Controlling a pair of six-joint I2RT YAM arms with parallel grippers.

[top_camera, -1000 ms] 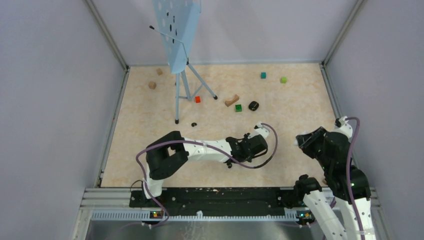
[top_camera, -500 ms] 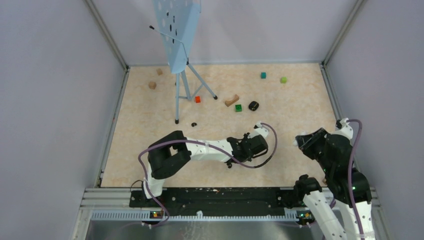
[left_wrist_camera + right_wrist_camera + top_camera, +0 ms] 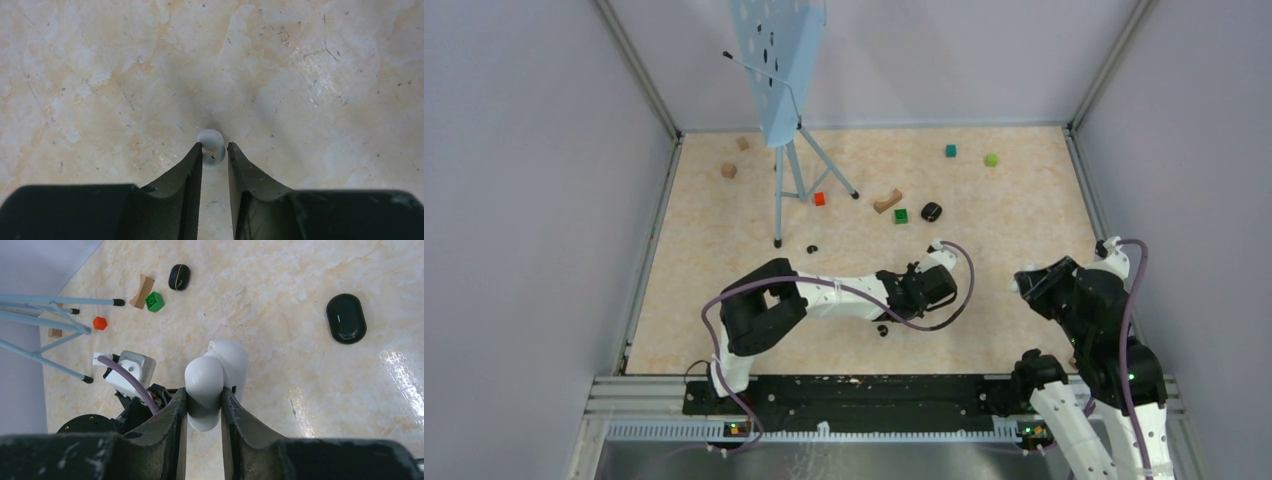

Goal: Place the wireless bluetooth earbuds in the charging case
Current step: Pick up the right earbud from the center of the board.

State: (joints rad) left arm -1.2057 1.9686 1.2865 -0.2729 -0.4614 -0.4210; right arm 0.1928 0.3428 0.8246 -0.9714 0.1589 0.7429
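A: A beige marbled table (image 3: 694, 230) is walled in grey, with a blue stand (image 3: 779, 60) at the back. Where is the white bud (image 3: 211, 142) found?
B: It is lying on the table near the front, between the tips of the left gripper (image 3: 215, 150). The jaws are set narrow on either side of it; whether it is pinched yet cannot be told
A: And the case (image 3: 227, 360)?
B: It is pinched, lid open, by the right gripper (image 3: 204, 392) and held above the table at the right
A: How is the pick done well?
B: The bud is reached only by the very tips, so it is best centred and squeezed gently, or it may be squirted forward. It should then be lifted straight up before being carried to the case
A: What is counted?
B: One white bud, two black specks (image 3: 812, 248) that may be buds, one white case, two black pods (image 3: 346, 318), three greenish cubes (image 3: 901, 215), one red cube (image 3: 819, 199), three wooden pieces (image 3: 887, 201)
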